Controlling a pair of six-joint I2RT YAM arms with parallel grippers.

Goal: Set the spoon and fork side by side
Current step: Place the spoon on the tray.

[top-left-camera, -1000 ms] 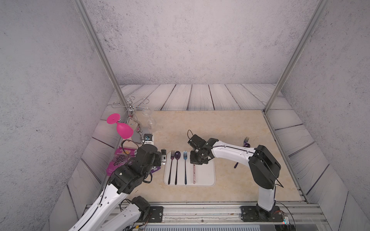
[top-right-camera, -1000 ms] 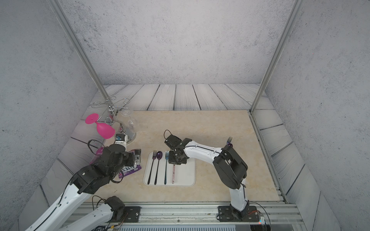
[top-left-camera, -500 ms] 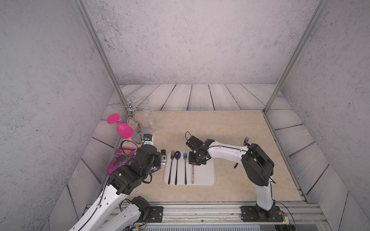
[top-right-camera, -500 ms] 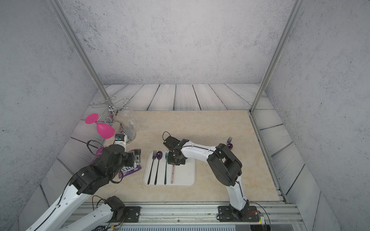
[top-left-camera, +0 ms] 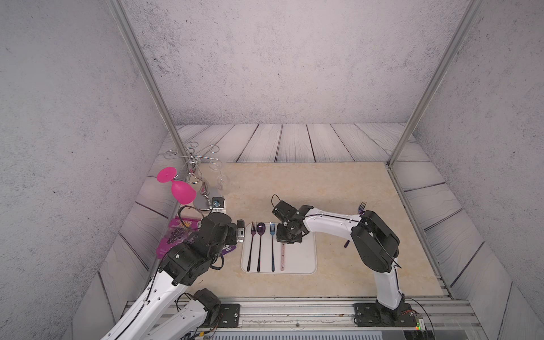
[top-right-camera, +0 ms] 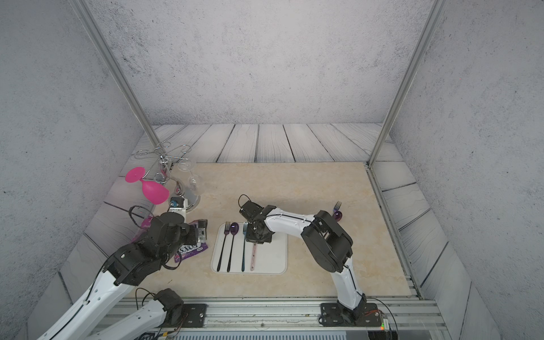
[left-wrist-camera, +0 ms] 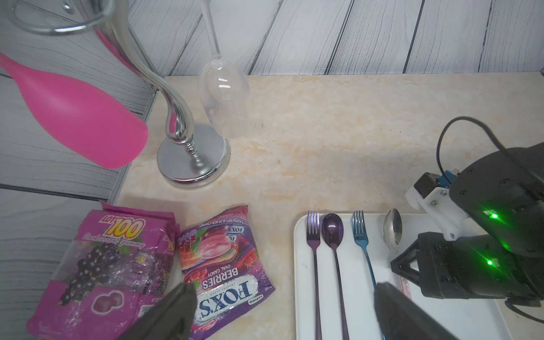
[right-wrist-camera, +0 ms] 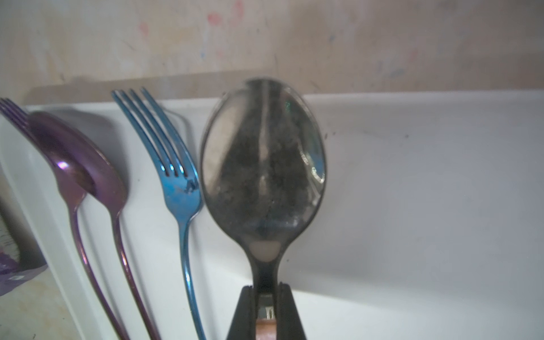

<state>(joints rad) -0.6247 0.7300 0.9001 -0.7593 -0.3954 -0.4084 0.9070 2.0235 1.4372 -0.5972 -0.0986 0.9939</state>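
Spoon (right-wrist-camera: pixel 263 164), silver with a pink handle, was in the tray (top-left-camera: pixel 303 259), parallel to the blue fork (top-left-camera: pixel 272 244) and just right of it. From the left: the left gripper (left-wrist-camera: pixel 284 291) hung by the candy bags (left-wrist-camera: pixel 226 265) at the tray's left edge, jaws wide apart and holding nothing. Then came the purple fork (top-left-camera: pixel 252 244), purple spoon (top-left-camera: pixel 260 232), blue fork and spoon in a row. The right gripper (right-wrist-camera: pixel 265 294) was clamped on the spoon's neck.

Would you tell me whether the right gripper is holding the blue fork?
No, the right gripper is shut on the neck of the silver spoon, while the blue fork lies free beside it on the white tray.
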